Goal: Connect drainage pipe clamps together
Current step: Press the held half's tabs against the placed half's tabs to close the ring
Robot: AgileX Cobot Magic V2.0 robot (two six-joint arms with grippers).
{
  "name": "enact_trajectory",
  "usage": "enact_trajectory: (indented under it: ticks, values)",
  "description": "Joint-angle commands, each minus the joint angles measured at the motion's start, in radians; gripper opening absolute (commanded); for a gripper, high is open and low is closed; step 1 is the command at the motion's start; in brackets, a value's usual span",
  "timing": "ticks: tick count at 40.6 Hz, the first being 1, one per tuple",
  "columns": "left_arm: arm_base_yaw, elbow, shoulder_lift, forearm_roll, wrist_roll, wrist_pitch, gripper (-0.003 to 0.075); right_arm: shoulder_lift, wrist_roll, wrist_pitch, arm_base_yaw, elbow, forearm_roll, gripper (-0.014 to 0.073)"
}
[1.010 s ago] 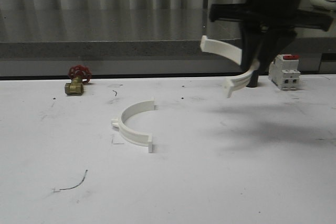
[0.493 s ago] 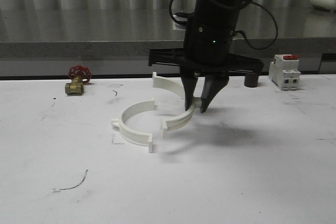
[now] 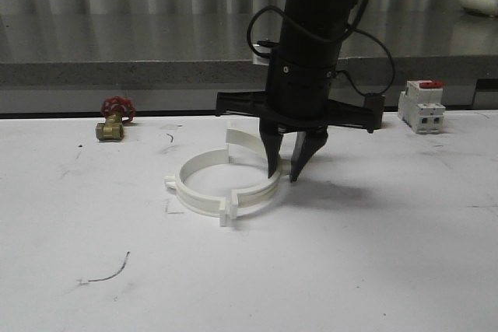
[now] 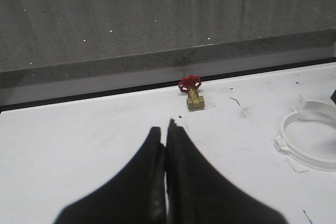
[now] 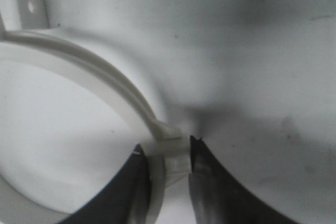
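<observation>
Two white half-ring drainage pipe clamps lie on the white table and together form a ring. The left clamp [image 3: 193,190] rests flat, also seen in the left wrist view as the left clamp [image 4: 310,135]. The right clamp [image 3: 253,145] meets it at the front tabs [image 3: 228,211]. My right gripper [image 3: 285,169] points straight down and is shut on the right clamp's band at its outer nub [image 5: 168,153]. My left gripper [image 4: 165,135] is shut on nothing, hovering over bare table well left of the ring.
A brass valve with a red handwheel [image 3: 115,118] sits at the back left. A white breaker with a red top [image 3: 421,106] stands at the back right. A grey ledge [image 3: 117,71] runs along the table's far edge.
My right gripper carried the right clamp from high at the back right down and leftward to the table, bringing it against the left clamp so the two close into a ring.
</observation>
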Motion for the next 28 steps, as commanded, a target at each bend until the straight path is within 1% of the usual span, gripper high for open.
enact_trajectory:
  ticks: [1, 28]
  values:
    - [-0.007, -0.029, 0.008, -0.001, 0.002, -0.076, -0.0020, -0.042, 0.000, -0.023, -0.003, -0.033, -0.013, 0.0057]
    - [-0.007, -0.029, 0.010, -0.001, 0.002, -0.076, -0.0020, -0.038, 0.017, -0.045, -0.004, -0.034, -0.020, 0.0057]
